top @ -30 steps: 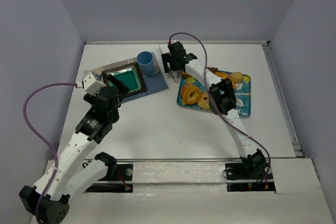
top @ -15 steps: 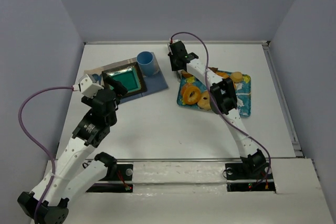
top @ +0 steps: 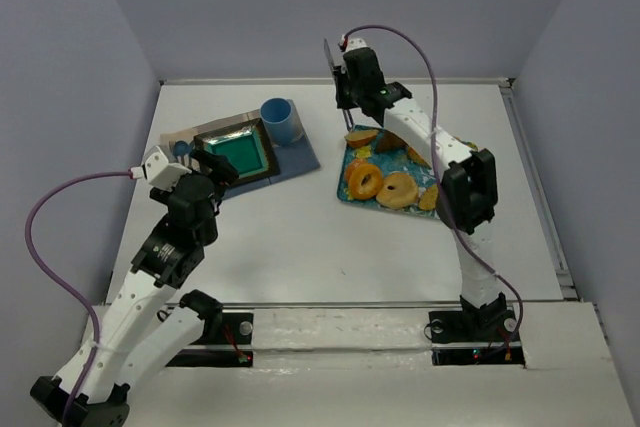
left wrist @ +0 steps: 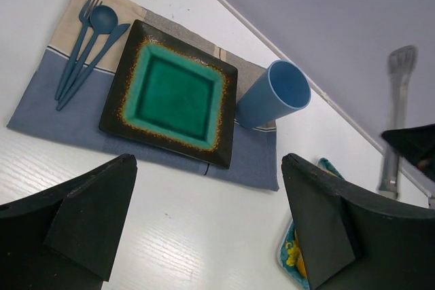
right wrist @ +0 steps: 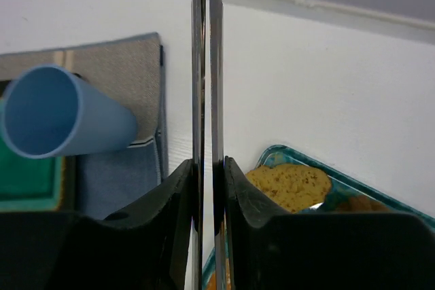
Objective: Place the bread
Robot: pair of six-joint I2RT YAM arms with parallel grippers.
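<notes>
Right claw (right wrist: 207, 168) pinching long silver metal tongs (right wrist: 206, 66), near white table's (top: 300, 237) back edge, left claw (left wrist: 207, 188) wide and empty

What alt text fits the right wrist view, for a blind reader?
The right gripper is shut on thin metal tongs that run up the middle. Behind, a blue cup stands on a placemat at left; a bread slice lies in a teal tray at lower right.
</notes>
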